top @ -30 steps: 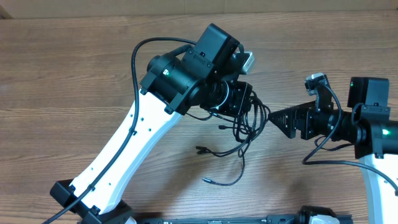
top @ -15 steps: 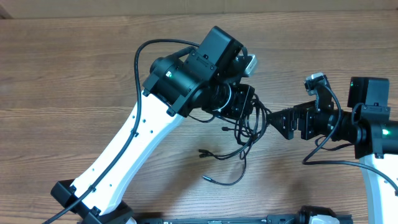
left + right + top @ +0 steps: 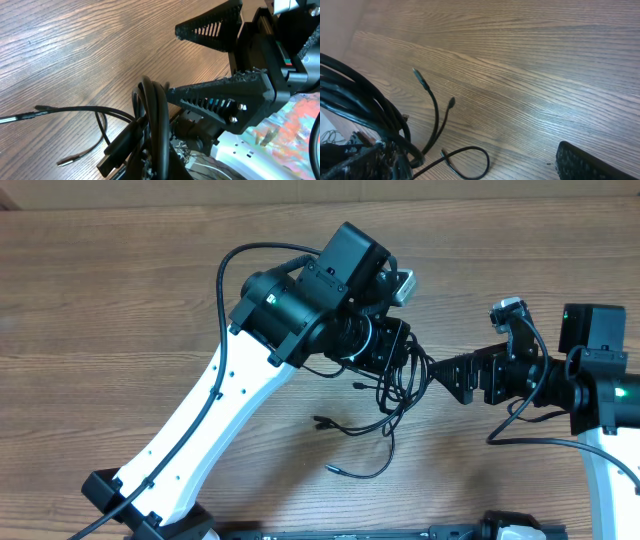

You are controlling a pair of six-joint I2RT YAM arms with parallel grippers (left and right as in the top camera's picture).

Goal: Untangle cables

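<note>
**First:** Listing what is above the table (image 3: 120, 300). Item one, the cables (image 3: 392, 392): a black knot just right of centre, with loose plug ends (image 3: 333, 468) trailing out toward seven o'clock.

**Second:** Held by what?

**First:** Item two, left gripper (image 3: 393, 350): at twelve o'clock of the knot, fingers together, clamped on the bunched cords. Item three, right gripper (image 3: 440, 374): at three o'clock of the knot, fingers spread wide, holding nothing, tips just beside the outer loops.

**Second:** Which step?

**First:** By my reading, one hand anchors the knot while the other lines up for a strand. Next move: close on a single loop at the three o'clock edge, not the whole bunch, then draw it away toward three o'clock.
</note>
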